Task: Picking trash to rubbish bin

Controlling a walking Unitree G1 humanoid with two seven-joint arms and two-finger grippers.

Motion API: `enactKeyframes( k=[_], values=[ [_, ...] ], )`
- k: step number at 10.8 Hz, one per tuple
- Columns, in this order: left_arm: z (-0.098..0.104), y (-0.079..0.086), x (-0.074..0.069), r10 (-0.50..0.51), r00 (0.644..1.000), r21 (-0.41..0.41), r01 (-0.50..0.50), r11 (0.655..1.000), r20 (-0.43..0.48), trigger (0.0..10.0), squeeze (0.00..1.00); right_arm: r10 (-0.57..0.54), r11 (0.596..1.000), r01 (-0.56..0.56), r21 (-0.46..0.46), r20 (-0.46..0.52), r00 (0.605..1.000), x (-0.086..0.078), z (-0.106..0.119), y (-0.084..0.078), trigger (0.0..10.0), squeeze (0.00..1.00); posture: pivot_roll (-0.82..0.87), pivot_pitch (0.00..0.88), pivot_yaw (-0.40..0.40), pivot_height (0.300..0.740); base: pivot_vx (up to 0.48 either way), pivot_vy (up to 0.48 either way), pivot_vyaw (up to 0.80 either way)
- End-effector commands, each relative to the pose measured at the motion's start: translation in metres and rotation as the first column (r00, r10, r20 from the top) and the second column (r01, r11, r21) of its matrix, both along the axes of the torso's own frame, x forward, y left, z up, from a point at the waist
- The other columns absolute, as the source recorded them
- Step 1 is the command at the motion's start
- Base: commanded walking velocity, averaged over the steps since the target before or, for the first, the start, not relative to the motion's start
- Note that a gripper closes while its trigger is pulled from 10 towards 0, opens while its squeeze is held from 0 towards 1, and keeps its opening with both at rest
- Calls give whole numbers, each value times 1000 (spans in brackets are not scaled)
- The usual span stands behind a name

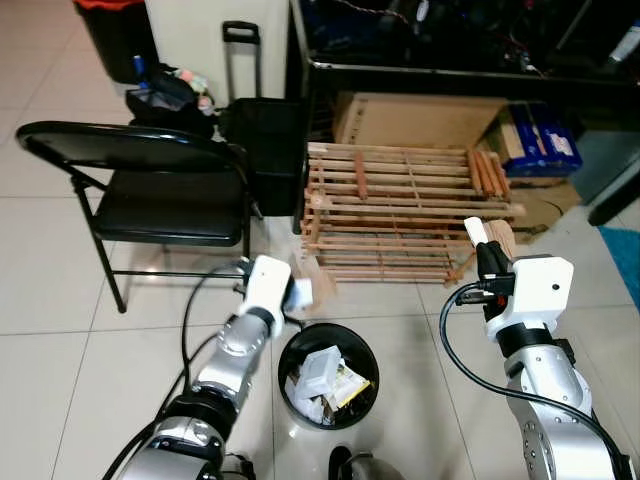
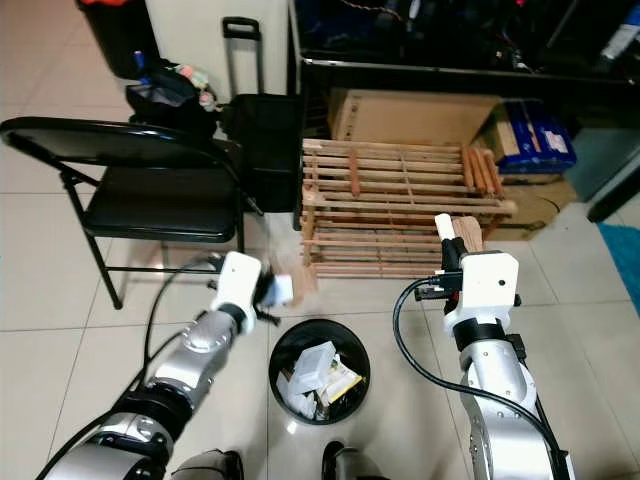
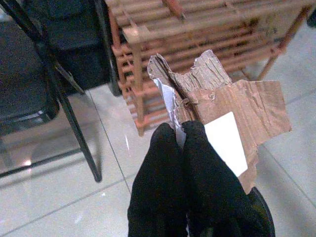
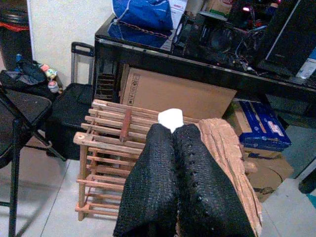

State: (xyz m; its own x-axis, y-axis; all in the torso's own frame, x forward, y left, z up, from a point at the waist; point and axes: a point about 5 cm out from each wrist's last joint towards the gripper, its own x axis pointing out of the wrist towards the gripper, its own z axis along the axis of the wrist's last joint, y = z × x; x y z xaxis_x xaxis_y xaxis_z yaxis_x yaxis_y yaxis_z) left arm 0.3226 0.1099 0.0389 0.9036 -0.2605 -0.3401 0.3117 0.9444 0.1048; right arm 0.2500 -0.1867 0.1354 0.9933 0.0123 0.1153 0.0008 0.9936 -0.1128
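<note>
left gripper point(image 3: 181, 133): we pinch torn cardboard point(image 3: 237, 106), bin point(image 1: 328, 375) just below and to its right | right gripper point(image 4: 173, 129): we pinch a cardboard strip point(image 4: 229, 158), bin lower left | wooden rack point(image 1: 400, 210) ahead

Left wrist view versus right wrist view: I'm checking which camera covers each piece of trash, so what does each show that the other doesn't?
The left wrist view alone shows the left gripper shut on a torn brown cardboard piece with a white label.

The right wrist view alone shows the right gripper shut on a crumpled brown cardboard scrap, plus the black desk and the blue box beneath it.

Both show the wooden slatted rack, the black folding chair and the pale tiled floor.
</note>
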Motion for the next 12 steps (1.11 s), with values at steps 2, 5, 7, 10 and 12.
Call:
enactKeyframes(
  k=[2, 5, 7, 10, 12],
  values=[
    [-3, -3, -1, -21, 1000, 23, 22, 1000, -9, 10000, 0, -15, 1000, 15, -4, 10, 1000, -1, 4, -2, 10000, 0, 104, 181, -88, 740, 0, 0, -800],
    [-13, 5, -5, -6, 999, 67, 9, 998, -41, 10000, 0, -6, 1000, 6, -2, -4, 1000, -2, 2, 1, 10000, 0, 110, 193, -89, 740, 0, 0, -800],
    [-21, 7, -10, 4, 998, 85, 2, 996, -68, 10000, 0, 4, 1000, -4, 1, -2, 1000, -7, 3, 2, 10000, 0, 88, 209, -96, 740, 0, 0, 0],
    [-34, 9, -19, 31, 991, 117, -16, 993, -130, 10000, 0, -16, 1000, 15, -7, -22, 1000, -22, 2, -2, 10000, 0, 30, 250, -115, 740, 0, 0, 0],
    [-39, 11, -22, 49, 986, 130, -28, 991, -160, 10000, 0, -28, 1000, 28, -14, -35, 999, -32, 4, -3, 10000, 0, -10, 276, -130, 740, 0, 0, 0]
  ],
)
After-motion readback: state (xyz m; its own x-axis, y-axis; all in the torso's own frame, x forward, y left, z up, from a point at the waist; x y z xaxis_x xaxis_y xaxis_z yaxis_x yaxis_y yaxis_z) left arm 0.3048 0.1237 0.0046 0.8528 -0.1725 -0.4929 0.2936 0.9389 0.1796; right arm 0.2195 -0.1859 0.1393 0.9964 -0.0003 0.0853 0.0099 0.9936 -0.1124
